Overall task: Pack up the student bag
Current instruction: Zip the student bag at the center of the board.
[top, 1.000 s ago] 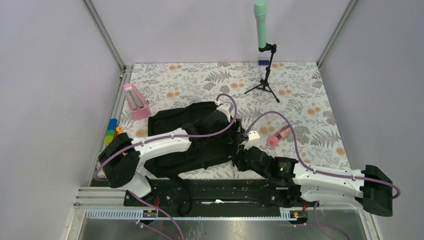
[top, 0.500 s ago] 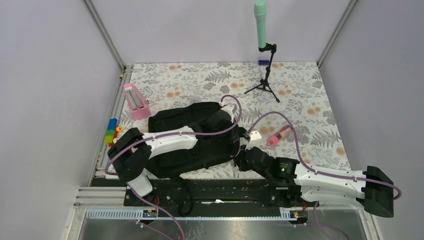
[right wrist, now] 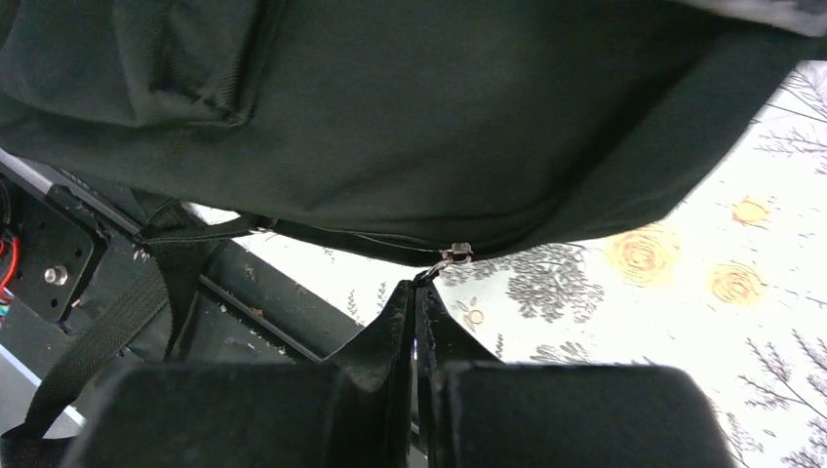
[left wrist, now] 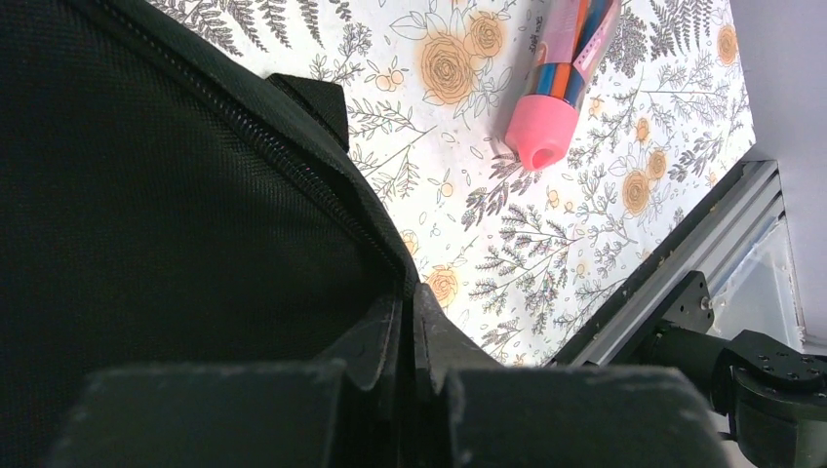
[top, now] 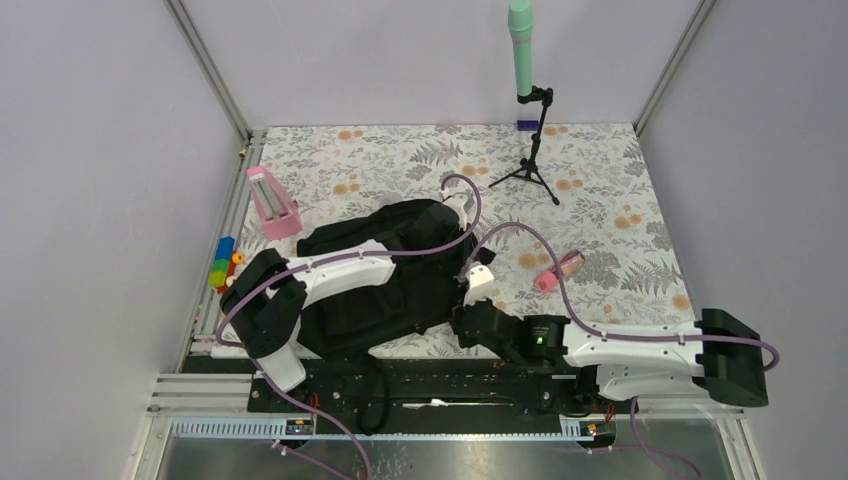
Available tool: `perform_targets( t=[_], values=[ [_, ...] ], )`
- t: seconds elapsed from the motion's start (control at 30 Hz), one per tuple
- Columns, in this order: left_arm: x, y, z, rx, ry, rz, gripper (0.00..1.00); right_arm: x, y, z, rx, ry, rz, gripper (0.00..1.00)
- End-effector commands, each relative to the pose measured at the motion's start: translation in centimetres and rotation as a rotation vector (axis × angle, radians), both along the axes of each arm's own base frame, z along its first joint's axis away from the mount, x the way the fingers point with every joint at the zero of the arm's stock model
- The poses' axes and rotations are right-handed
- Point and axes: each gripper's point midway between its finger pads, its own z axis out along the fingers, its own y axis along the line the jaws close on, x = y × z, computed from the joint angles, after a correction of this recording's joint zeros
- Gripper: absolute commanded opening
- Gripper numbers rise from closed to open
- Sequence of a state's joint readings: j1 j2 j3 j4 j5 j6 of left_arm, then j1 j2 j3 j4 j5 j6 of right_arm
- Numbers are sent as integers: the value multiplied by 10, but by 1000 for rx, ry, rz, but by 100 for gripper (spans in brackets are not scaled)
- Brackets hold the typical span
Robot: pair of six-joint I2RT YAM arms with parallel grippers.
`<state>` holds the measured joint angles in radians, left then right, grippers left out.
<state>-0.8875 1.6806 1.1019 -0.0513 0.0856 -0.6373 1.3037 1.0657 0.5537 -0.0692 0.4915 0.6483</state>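
Bag (top: 380,270) lay flat near the arm bases. Left gripper (left wrist: 408,292) pinched its zip edge; right gripper (right wrist: 419,288) pinched the zip pull (right wrist: 451,255). Pencil case (top: 558,270) lay outside: packing apparently not begun.

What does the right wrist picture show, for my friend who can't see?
The right gripper is shut on the small silver metal zip pull at the lower edge of a large soft black fabric backpack. The backpack fills the top of the view, above a white floral tablecloth.
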Motion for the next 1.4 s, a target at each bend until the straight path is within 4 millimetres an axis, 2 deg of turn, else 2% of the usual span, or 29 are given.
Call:
perform_targets(
  t=[0.0,0.17,0.33,0.47,0.57,0.63,0.73,0.83,1.0,1.1,1.13,1.27,1.37],
  values=[
    [51,-22,70,-182,-195,41,0,-20,54,31,90,-28,112,0],
    [62,-19,71,-176,-197,64,0,-41,88,32,114,-2,202,0],
    [68,-18,74,-181,-203,76,0,-58,114,37,128,3,272,0],
    [72,-17,77,-177,-214,81,0,-65,124,37,121,3,301,0],
    [74,-15,78,-167,-227,82,0,-64,121,36,112,-5,295,0],
    [73,-14,81,-170,-233,75,0,-60,114,35,97,-16,271,1],
    [72,-13,88,-177,-250,57,0,-48,94,39,67,-51,199,25],
    [67,-11,102,-191,-293,23,19,-30,61,47,19,-111,99,51],
    [57,2,140,-217,-400,-12,59,-3,6,54,-67,-168,-41,71],
    [55,19,157,-192,-461,17,79,10,-16,50,-49,-135,-101,77],
    [55,27,160,-171,-476,30,83,15,-23,47,-33,-117,-125,79],
    [56,68,161,-81,-507,128,92,28,-46,35,12,-56,-206,90],
    [46,99,152,-42,-498,184,95,36,-53,30,53,-21,-270,96]
  ],
)
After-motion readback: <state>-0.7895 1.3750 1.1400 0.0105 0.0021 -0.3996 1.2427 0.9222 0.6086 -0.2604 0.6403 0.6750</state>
